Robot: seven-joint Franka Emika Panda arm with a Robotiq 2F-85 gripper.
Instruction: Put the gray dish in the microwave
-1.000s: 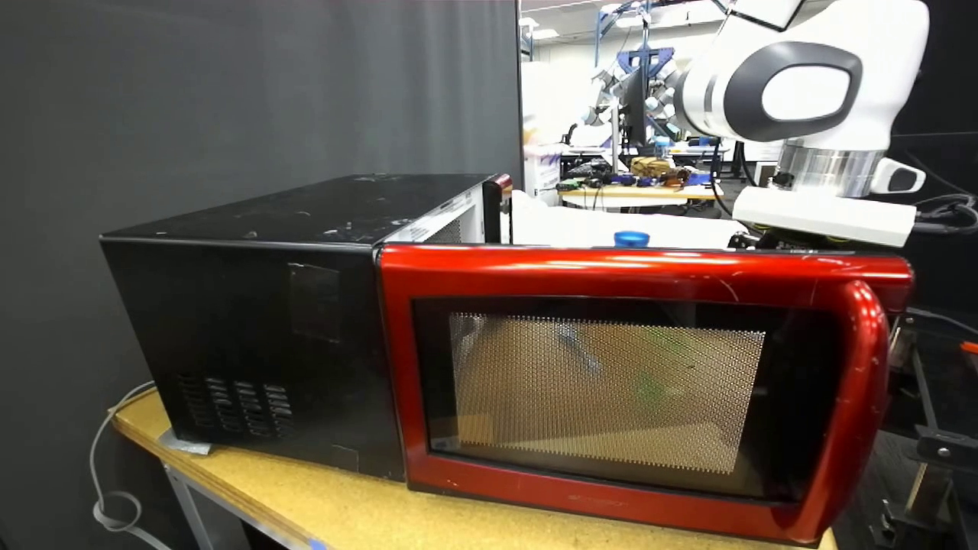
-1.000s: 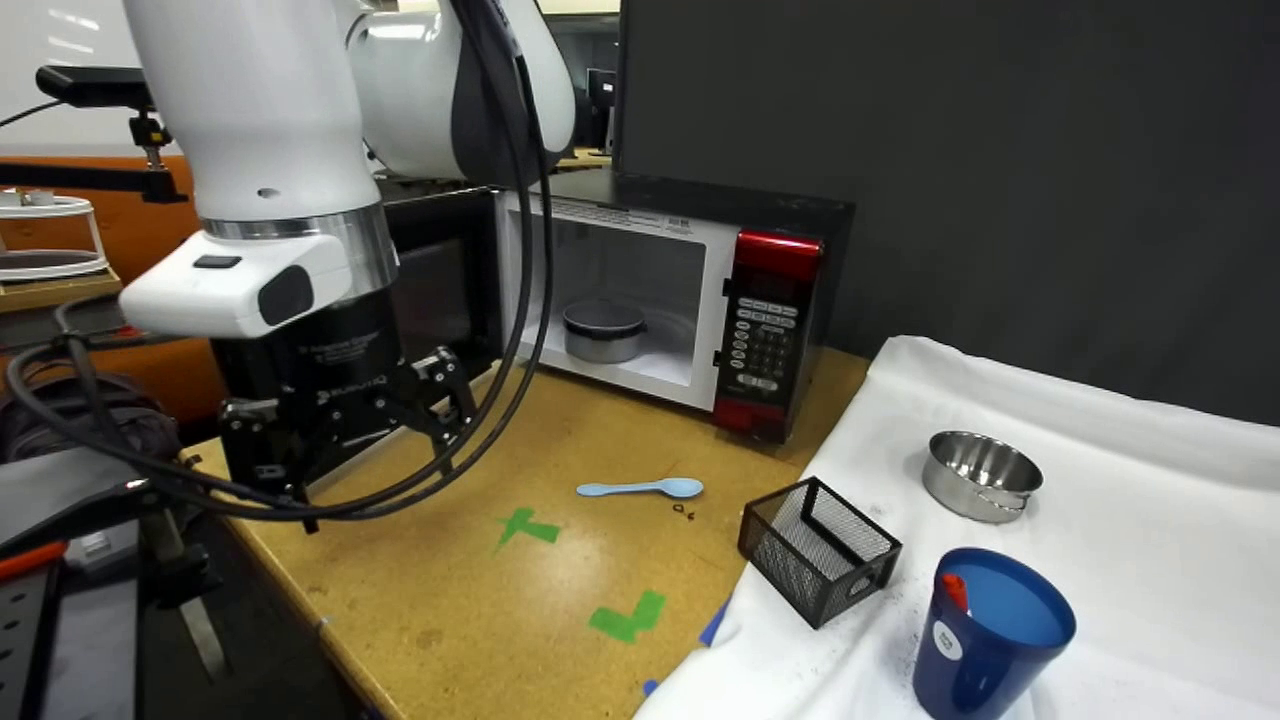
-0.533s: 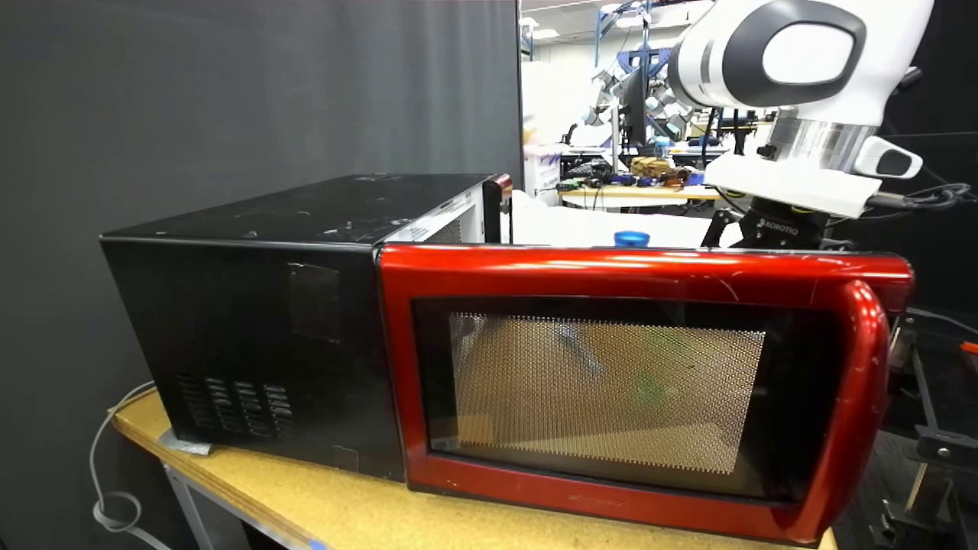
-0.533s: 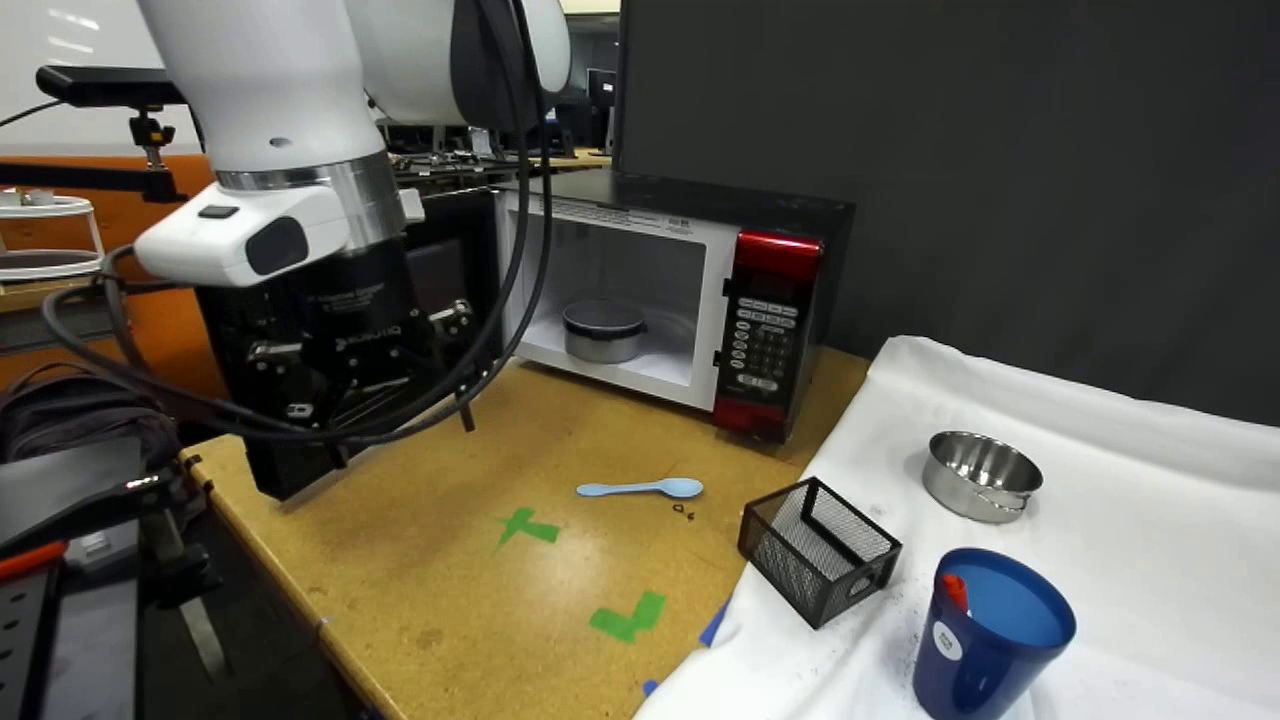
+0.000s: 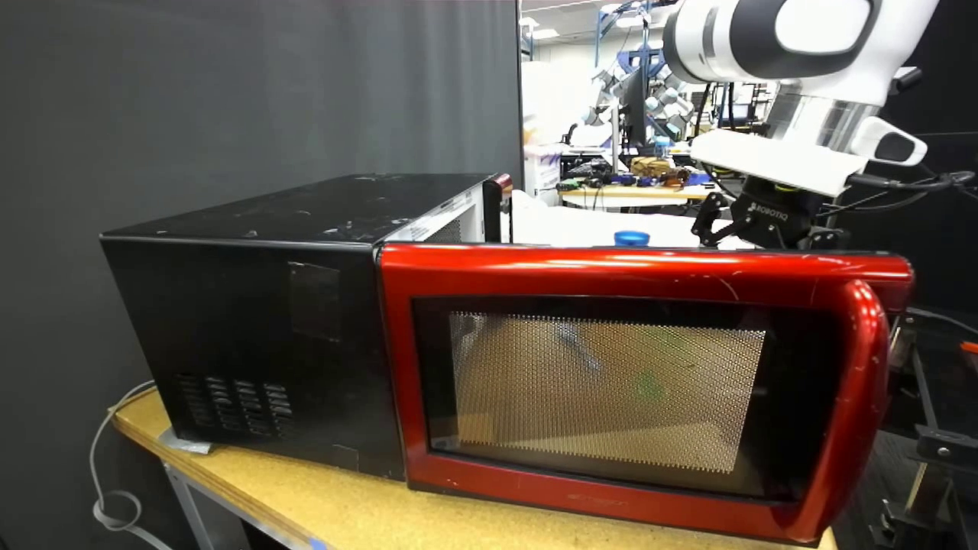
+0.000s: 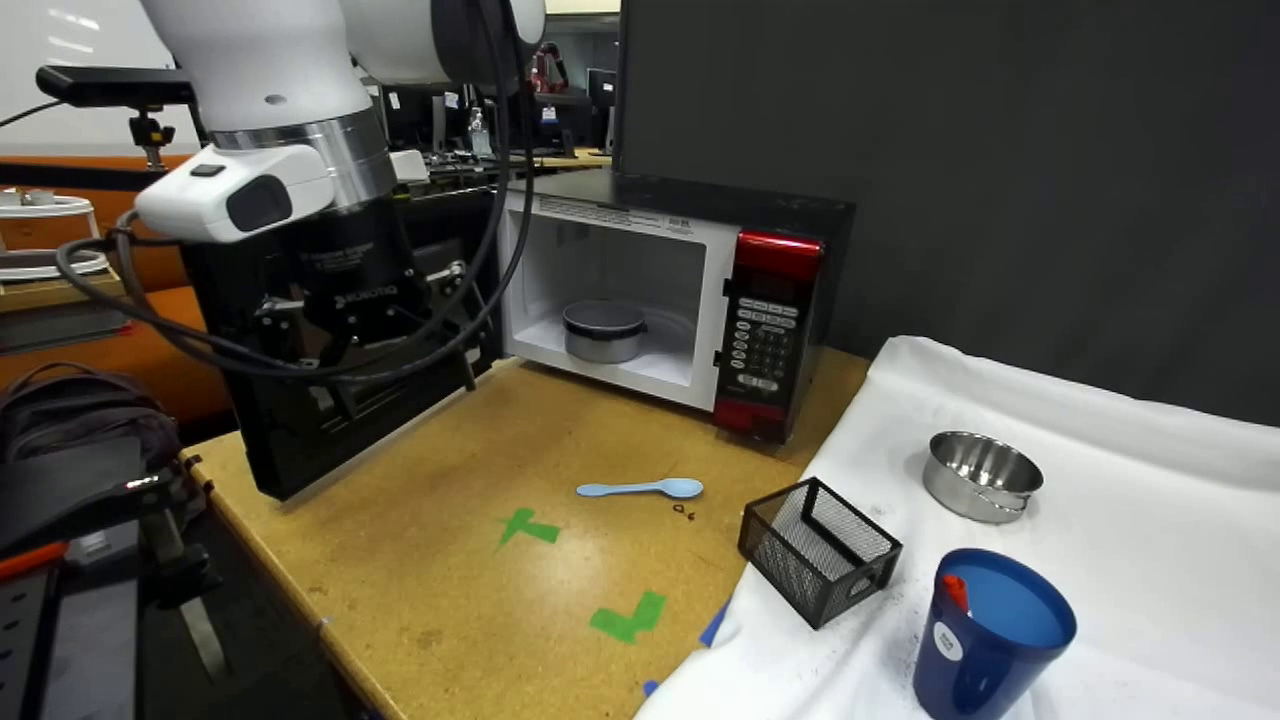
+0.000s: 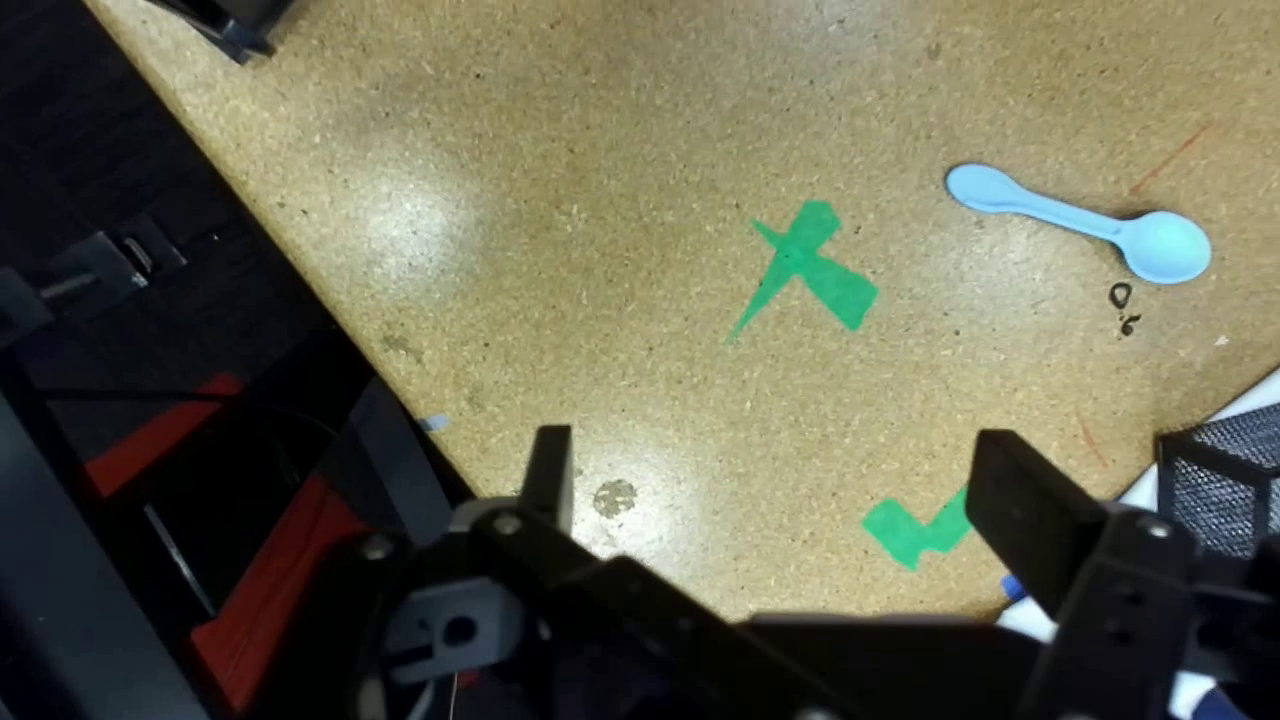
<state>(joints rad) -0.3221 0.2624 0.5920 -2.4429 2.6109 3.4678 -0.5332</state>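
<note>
Two round gray vessels show in an exterior view, and I cannot tell which is the gray dish. A gray one with a dark top [image 6: 603, 335] stands inside the microwave [image 6: 690, 205]. An open, shiny gray bowl [image 6: 982, 477] with a pale rim sits upright on the white cloth. Red-framed and wide open, the microwave door [image 5: 611, 397] swings out over the table. My gripper [image 7: 770, 465] is open with nothing between its fingers, above the table on the door's inner side. The door hides its fingertips in an exterior view.
A light-blue spoon [image 6: 642, 488] lies on the wooden table [image 6: 430, 560]. A black mesh basket [image 6: 820, 550] stands partly on the white cloth [image 6: 1150, 560], near a blue cup [image 6: 990, 635] with something red in it. Cables hang around the arm.
My arm and gripper have risen and tilted while staying open. The gray vessels, the microwave door and the table items have not moved.
</note>
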